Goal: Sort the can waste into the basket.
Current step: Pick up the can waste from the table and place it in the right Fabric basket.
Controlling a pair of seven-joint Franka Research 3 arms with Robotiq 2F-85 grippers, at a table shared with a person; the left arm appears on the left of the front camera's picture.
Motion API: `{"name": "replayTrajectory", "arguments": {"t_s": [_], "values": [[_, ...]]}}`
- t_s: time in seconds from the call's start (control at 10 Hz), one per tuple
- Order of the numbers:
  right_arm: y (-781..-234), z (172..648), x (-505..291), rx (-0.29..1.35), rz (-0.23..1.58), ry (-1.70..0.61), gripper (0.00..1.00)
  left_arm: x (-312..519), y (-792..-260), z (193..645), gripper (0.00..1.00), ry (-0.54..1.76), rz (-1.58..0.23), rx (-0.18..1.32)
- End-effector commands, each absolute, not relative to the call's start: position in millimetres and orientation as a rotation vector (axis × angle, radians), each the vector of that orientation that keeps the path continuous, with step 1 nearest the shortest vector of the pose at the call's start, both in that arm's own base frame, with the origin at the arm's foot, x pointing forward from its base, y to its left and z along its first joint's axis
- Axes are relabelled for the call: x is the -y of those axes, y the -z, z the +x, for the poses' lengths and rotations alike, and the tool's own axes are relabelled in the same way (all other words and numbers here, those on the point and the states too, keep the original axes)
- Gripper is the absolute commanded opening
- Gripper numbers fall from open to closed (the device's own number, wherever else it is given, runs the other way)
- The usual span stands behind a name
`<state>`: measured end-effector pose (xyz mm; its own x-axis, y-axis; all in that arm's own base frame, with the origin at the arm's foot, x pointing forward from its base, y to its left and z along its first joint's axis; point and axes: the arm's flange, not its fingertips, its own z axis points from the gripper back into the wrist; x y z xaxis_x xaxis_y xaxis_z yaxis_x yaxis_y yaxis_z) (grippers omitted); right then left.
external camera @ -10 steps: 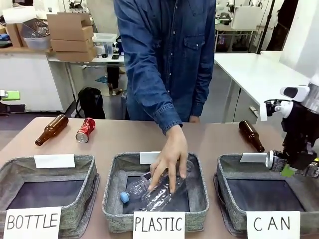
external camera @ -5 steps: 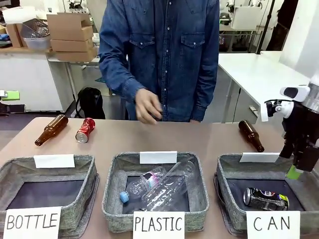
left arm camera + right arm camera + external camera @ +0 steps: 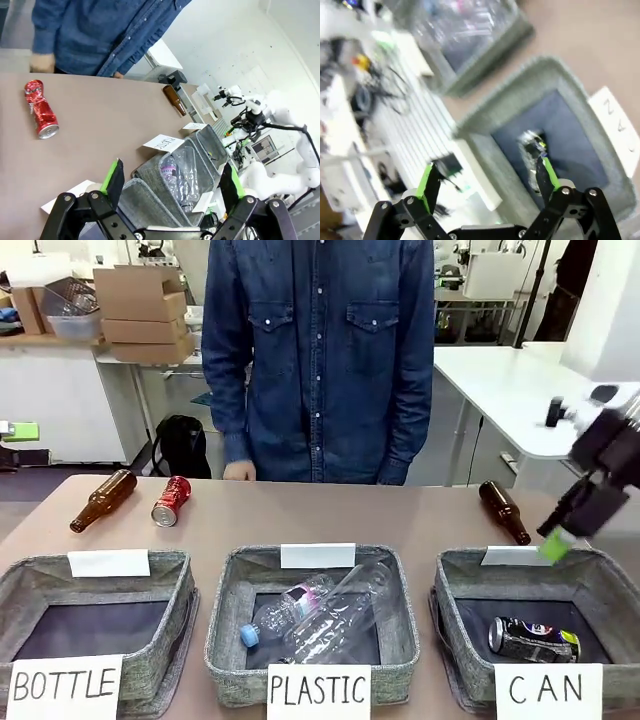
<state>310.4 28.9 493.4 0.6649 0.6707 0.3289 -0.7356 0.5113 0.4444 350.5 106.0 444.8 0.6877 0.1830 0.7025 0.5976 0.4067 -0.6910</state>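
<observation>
Far left of the CAN basket (image 3: 446, 592), on the table (image 3: 300, 515), I list:

1. One brown bottle (image 3: 103, 501), lying on its side, the item farthest from the CAN basket.
2. One red can (image 3: 171, 501), dented, on its side just beside that bottle, well apart from the CAN basket and not yet sorted.
3. BOTTLE basket (image 3: 165, 640), two places left of the CAN basket.
4. My left gripper (image 3: 171, 180), over the end of the basket row farthest from the CAN basket; fingers spread wide, nothing between them.
5. PLASTIC basket (image 3: 225, 640), next left of the CAN basket, holding clear plastic bottles (image 3: 320, 615).
6. One person (image 3: 320, 360), standing across the table, behind and left of the CAN basket.
7. A second brown bottle (image 3: 503, 511), lying just behind the CAN basket.
8. One dark can (image 3: 533, 639), on its side inside the CAN basket, toward its front middle.
9. My right gripper (image 3: 487, 180), raised above the CAN basket's far right corner, blurred in the front view; fingers spread, empty.
</observation>
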Motion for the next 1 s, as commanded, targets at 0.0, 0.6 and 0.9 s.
{"name": "replayTrajectory", "arguments": {"t_s": [0.0,0.6,0.9], "values": [[-511,322,-20,0.403,1.250,-0.304,1.00,-105,-446,351,1.00,0.313,-1.160,0.837],[-503,341,9,0.225,1.133,-0.425,1.00,-105,-446,351,1.00,0.313,-1.160,0.837],[-503,341,9,0.225,1.133,-0.425,1.00,-105,-446,351,1.00,0.313,-1.160,0.837]]}}
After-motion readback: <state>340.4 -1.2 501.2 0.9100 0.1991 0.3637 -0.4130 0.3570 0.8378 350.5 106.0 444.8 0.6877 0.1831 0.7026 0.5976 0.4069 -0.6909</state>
